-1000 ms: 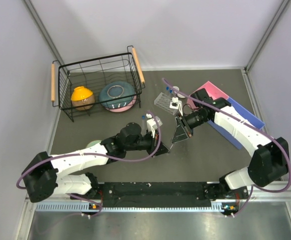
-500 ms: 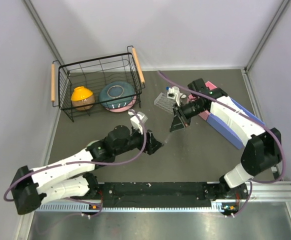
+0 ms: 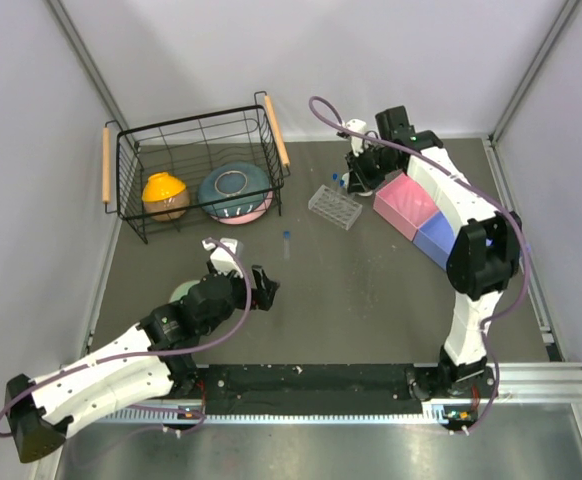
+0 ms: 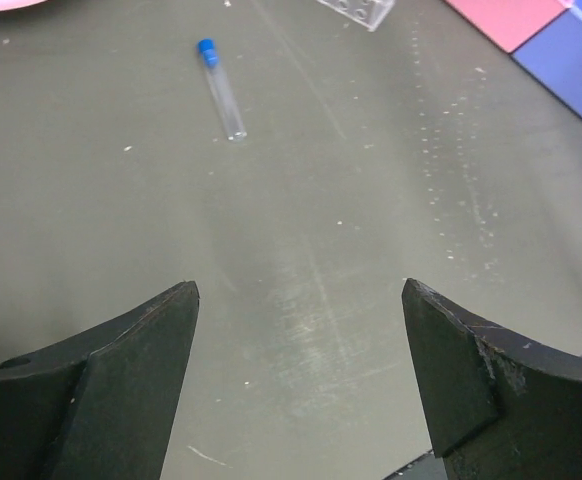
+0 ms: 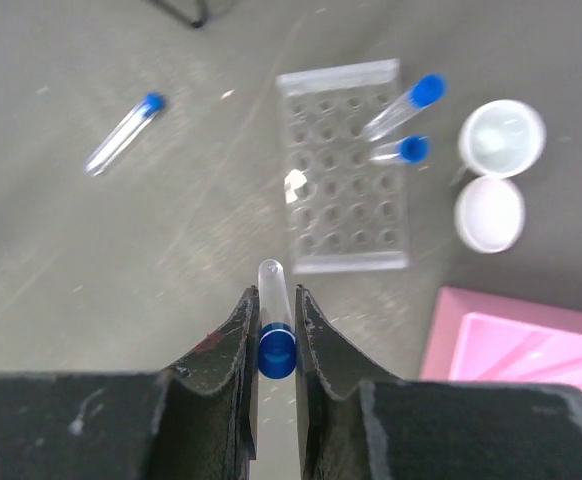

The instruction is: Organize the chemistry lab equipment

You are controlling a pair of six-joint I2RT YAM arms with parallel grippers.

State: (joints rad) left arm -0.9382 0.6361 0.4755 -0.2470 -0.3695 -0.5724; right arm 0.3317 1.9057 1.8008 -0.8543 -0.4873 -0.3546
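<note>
My right gripper (image 5: 276, 295) is shut on a clear tube with a blue cap (image 5: 276, 325), which points down at the table just in front of the clear tube rack (image 5: 346, 200). Two capped tubes (image 5: 401, 110) stand tilted in that rack. Two tiny white cups (image 5: 501, 135) sit to its right. In the top view this gripper (image 3: 355, 172) hangs at the far side, beside the rack (image 3: 333, 207). Another capped tube (image 3: 286, 240) lies loose on the table. My left gripper (image 4: 299, 290) is open and holds nothing, well short of that loose tube (image 4: 221, 88).
A black wire basket (image 3: 196, 135) at the far left holds an orange bowl (image 3: 164, 195) and a blue bowl (image 3: 234, 190). A pink box (image 3: 406, 200) and a blue box (image 3: 436, 240) lie to the right of the rack. A green bowl (image 3: 184, 290) shows beside my left arm.
My left gripper has opened and drawn back toward the near left. My right arm has swung from the middle of the table to the far side, with the tube in its jaws.
</note>
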